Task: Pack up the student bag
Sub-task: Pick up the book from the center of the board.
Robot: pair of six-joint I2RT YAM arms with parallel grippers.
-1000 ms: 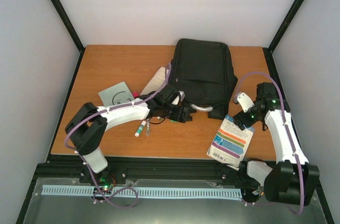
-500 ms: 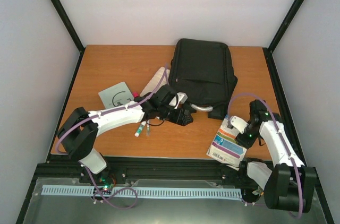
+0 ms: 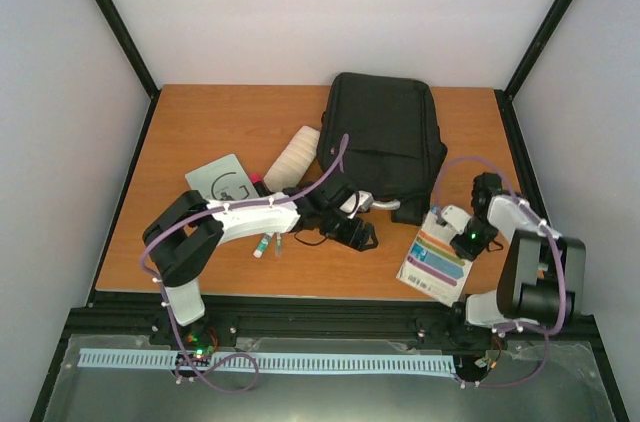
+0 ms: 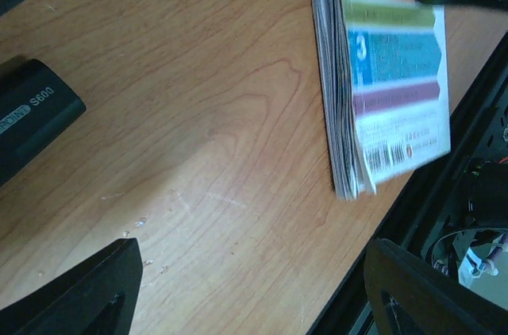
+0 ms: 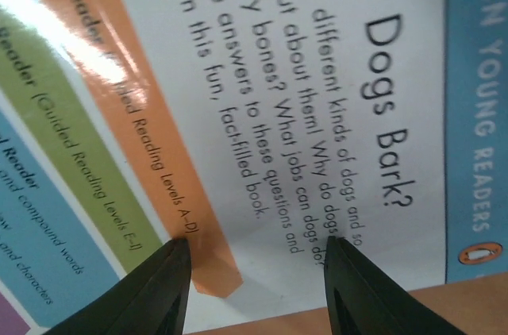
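Well, the large black fabric backpack (image 3: 385, 137) lies at the back middle of the wooden table (image 3: 200, 132). The left gripper (image 3: 360, 234) gapes empty above bare wood. The right gripper (image 3: 458, 234), fingers apart, points down onto the colourful paperback book (image 3: 437, 264).

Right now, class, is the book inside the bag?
No, the book lies out on the table, in front of the bag and not in it.
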